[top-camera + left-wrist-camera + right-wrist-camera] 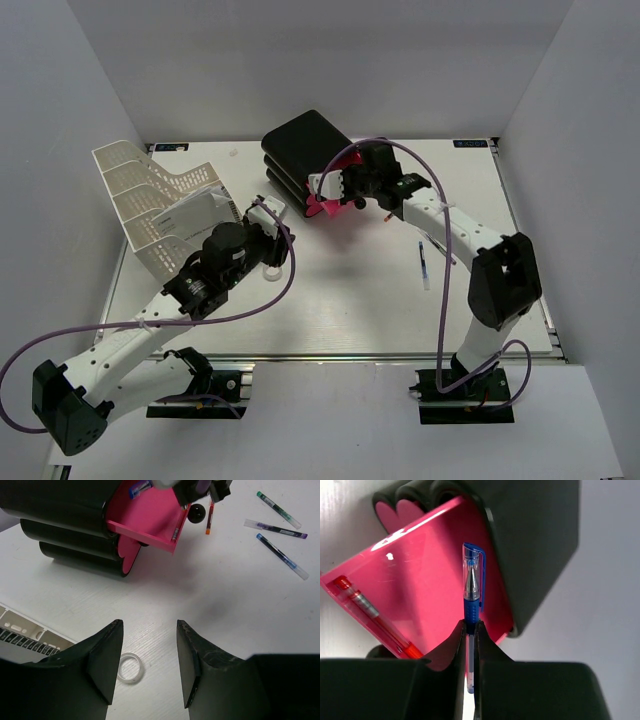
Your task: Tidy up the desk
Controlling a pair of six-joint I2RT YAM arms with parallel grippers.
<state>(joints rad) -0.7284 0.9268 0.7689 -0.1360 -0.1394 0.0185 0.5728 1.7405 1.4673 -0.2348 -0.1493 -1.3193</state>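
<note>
I am watching the white bench (350,300) spreading out under both arms, with grey walls (300,60) closing it in on three sides and a metal rail (330,357) running along its near edge by the arm bases.

My right pincer (471,627) is pinching a blue pen (471,590) by its lower barrel, fingers pressed tight against it, with the capped end pointing out over the pink drawer (430,570). That drawer is standing pulled out of the black drawer unit (300,145), which is sitting toward the back of the bench, a little left of centre. A red pen (370,615) is lying in the drawer along its outer edge.

My left pincer (149,625) is hanging half open over bare bench with nothing between its fingers. A white ring (131,668) is lying flat on the surface just beside the left finger. In the overhead view this arm is reaching in front of the mesh paper tray (150,200), which is sitting at the back left with papers in it.

Four loose pens (276,529) are lying on the bench to the right of the drawer unit, near one another but not touching.
</note>
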